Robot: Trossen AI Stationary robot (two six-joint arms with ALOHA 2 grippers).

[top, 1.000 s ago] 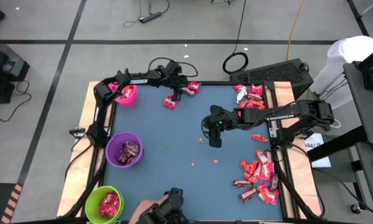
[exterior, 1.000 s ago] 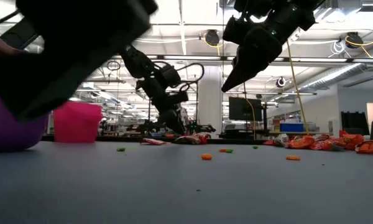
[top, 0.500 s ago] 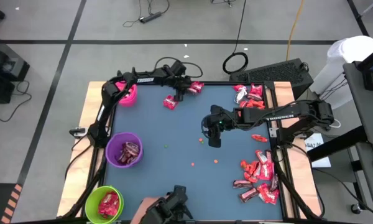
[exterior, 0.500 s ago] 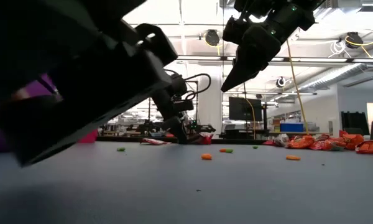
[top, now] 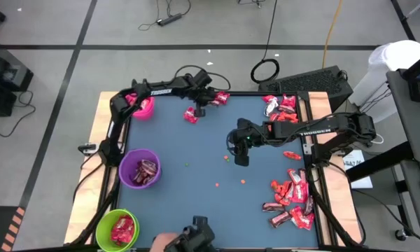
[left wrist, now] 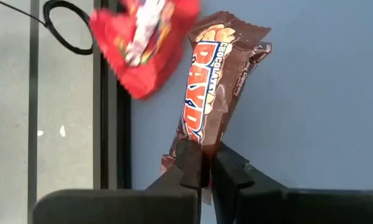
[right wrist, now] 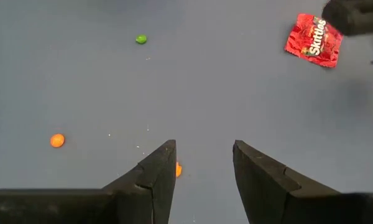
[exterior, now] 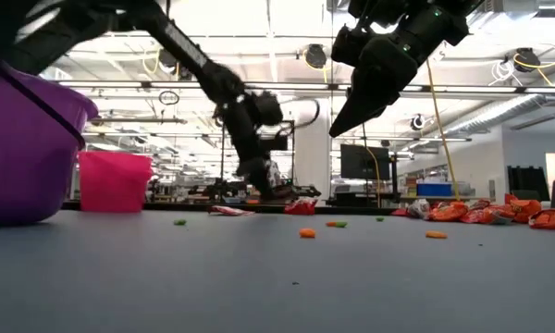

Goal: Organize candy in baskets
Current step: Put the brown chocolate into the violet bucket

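Baskets line the table's left edge: the lime green basket point(top: 117, 229) nearest, with red candy inside, then the purple basket point(top: 139, 169) holding dark brown pieces, and the bright pink basket point(top: 143, 106) at the far left corner. At the near edge a dark object point(top: 194, 236) pokes into the high view. On the right side a heap of candy point(top: 291, 199) in red and dark brown wrappers lies near the front, with a single red piece point(top: 291, 155) a little farther back. A few orange and green specks point(top: 242, 182) are scattered over the blue table point(top: 189, 196).

The right gripper point(top: 241, 158) hangs above the middle of the table, its fingers point(right wrist: 150, 176) spread apart with nothing between them.

Farther back, a red Skittles pack point(top: 190, 116) lies alone on the mat. Just beyond it, the left gripper point(top: 200, 108) is down at the far edge, its fingers point(left wrist: 191, 163) clenched on the end of a dark brown chocolate bar point(left wrist: 219, 93), which lies just beside a red wrapper point(left wrist: 142, 40) at the table's rim. More candy point(top: 280, 107) is piled at the far right corner.
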